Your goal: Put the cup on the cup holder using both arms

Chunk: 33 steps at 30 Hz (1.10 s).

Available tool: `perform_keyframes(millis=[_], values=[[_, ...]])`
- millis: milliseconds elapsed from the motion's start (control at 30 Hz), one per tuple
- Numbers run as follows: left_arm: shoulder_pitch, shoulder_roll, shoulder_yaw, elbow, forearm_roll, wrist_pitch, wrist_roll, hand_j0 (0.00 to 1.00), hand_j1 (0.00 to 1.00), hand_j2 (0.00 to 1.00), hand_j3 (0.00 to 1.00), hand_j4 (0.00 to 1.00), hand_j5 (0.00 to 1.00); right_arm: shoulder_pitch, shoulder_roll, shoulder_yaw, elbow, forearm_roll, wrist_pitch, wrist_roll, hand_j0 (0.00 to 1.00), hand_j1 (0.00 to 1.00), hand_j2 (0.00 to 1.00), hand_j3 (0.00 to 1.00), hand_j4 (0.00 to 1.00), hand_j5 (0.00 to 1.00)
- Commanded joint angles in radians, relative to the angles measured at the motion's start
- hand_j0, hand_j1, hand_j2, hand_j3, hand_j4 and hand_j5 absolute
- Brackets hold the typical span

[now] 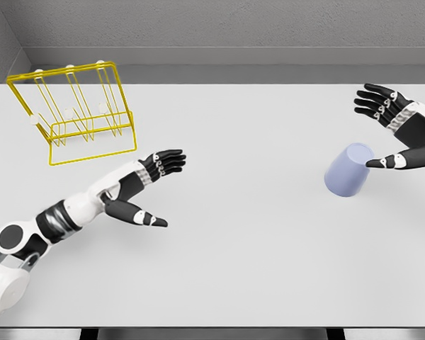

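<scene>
A pale lavender cup (348, 170) stands on the white table (255, 269) at the right, upside down. My right hand (380, 134) is open just right of it, fingers spread above and behind the cup, and the thumb (384, 162) touches or nearly touches its side. A yellow wire cup holder (74, 113) with upright prongs sits at the far left of the table. My left hand (161, 191) hovers open over the table, right of and in front of the holder, holding nothing.
A grey wall runs behind the table's far edge. The table's front edge lies near the bottom of the view.
</scene>
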Motion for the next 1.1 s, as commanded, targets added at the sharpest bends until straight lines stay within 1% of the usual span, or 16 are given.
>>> perform_keyframes(millis=[0, 67, 100, 167, 200, 367, 500, 567, 600, 633, 667, 733, 800, 833, 900, 1067], values=[[0.0, -0.005, -0.041, 0.008, -0.003, 0.001, 0.0, 1.0, 1.0, 1.0, 1.0, 1.0, 1.0, 0.0, 0.004, -0.002, -0.002, -0.007, 0.001, 0.0, 1.0, 1.0, 1.0, 1.0, 1.0, 1.0], [-0.002, -0.008, -0.047, 0.013, -0.006, 0.001, 0.0, 1.0, 1.0, 1.0, 1.0, 1.0, 1.0, 0.002, 0.005, -0.022, 0.001, -0.007, -0.001, 0.0, 1.0, 1.0, 1.0, 1.0, 1.0, 1.0], [-0.002, -0.007, -0.047, 0.013, -0.006, 0.002, 0.0, 1.0, 1.0, 1.0, 1.0, 1.0, 1.0, 0.009, 0.011, -0.058, 0.004, -0.007, -0.001, 0.0, 1.0, 1.0, 1.0, 1.0, 1.0, 1.0], [-0.005, -0.002, -0.054, 0.013, -0.006, 0.028, 0.0, 1.0, 1.0, 1.0, 1.0, 1.0, 1.0, 0.087, 0.019, -0.155, 0.01, -0.007, -0.001, 0.0, 1.0, 1.0, 1.0, 1.0, 1.0, 1.0], [-0.005, -0.001, -0.052, 0.014, -0.006, 0.034, 0.0, 1.0, 1.0, 1.0, 1.0, 1.0, 1.0, 0.115, 0.019, -0.177, 0.018, -0.005, -0.001, 0.0, 1.0, 1.0, 1.0, 1.0, 1.0, 1.0], [-0.005, -0.005, -0.043, 0.013, -0.007, 0.031, 0.0, 1.0, 1.0, 1.0, 1.0, 1.0, 1.0, 0.124, 0.077, -0.181, 0.148, -0.005, -0.001, 0.0, 1.0, 1.0, 1.0, 1.0, 1.0, 1.0], [-0.003, 0.002, -0.04, 0.011, -0.006, 0.031, 0.0, 1.0, 1.0, 1.0, 1.0, 1.0, 1.0, 0.17, 0.079, -0.181, 0.196, -0.005, -0.001, 0.0, 1.0, 1.0, 1.0, 1.0, 1.0, 1.0], [-0.003, 0.002, -0.04, 0.011, -0.006, 0.031, 0.0, 1.0, 1.0, 1.0, 1.0, 1.0, 1.0, 0.17, 0.12, -0.177, 0.248, -0.001, -0.001, 0.0, 1.0, 1.0, 1.0, 1.0, 1.0, 1.0], [-0.002, 0.004, -0.04, 0.01, -0.004, 0.031, 0.0, 1.0, 1.0, 1.0, 1.0, 1.0, 1.0, 0.172, 0.122, -0.175, 0.274, 0.001, -0.001, 0.0, 1.0, 1.0, 1.0, 1.0, 1.0, 1.0], [-0.002, 0.002, -0.04, 0.008, -0.004, 0.031, 0.0, 1.0, 1.0, 1.0, 1.0, 1.0, 1.0, 0.172, 0.125, -0.175, 0.287, 0.001, -0.001, 0.0, 1.0, 1.0, 1.0, 1.0, 1.0, 1.0], [-0.003, 0.001, -0.038, 0.008, -0.004, 0.031, 0.0, 1.0, 1.0, 1.0, 1.0, 1.0, 1.0, 0.176, 0.152, -0.175, 0.29, 0.004, -0.001, 0.0, 1.0, 1.0, 1.0, 1.0, 1.0, 1.0], [-0.002, 0.002, -0.038, 0.01, 0.0, 0.033, 0.0, 1.0, 1.0, 1.0, 1.0, 1.0, 1.0, 0.176, 0.186, -0.178, 0.306, 0.058, -0.001, 0.0, 1.0, 1.0, 1.0, 1.0, 1.0, 1.0], [-0.003, 0.002, -0.037, 0.01, 0.007, 0.034, 0.0, 1.0, 1.0, 1.0, 1.0, 1.0, 1.0, 0.176, 0.197, -0.177, 0.316, 0.061, -0.001, 0.0, 1.0, 1.0, 1.0, 1.0, 1.0, 1.0], [-0.003, 0.002, -0.035, 0.013, 0.011, 0.034, 0.0, 1.0, 1.0, 1.0, 1.0, 1.0, 1.0, 0.175, 0.214, -0.177, 0.339, 0.067, -0.003, 0.0, 1.0, 1.0, 1.0, 1.0, 1.0, 1.0], [0.003, -0.002, -0.015, 0.013, 0.011, 0.034, 0.0, 1.0, 1.0, 1.0, 1.0, 1.0, 1.0, 0.17, 0.244, -0.187, 0.391, 0.13, -0.003, 0.0, 1.0, 1.0, 1.0, 1.0, 1.0, 1.0], [-0.002, -0.008, -0.015, 0.036, 0.01, 0.036, 0.0, 1.0, 1.0, 1.0, 1.0, 1.0, 1.0, 0.164, 0.272, -0.206, 0.46, 0.131, -0.003, 0.0, 1.0, 1.0, 1.0, 1.0, 1.0, 1.0]])
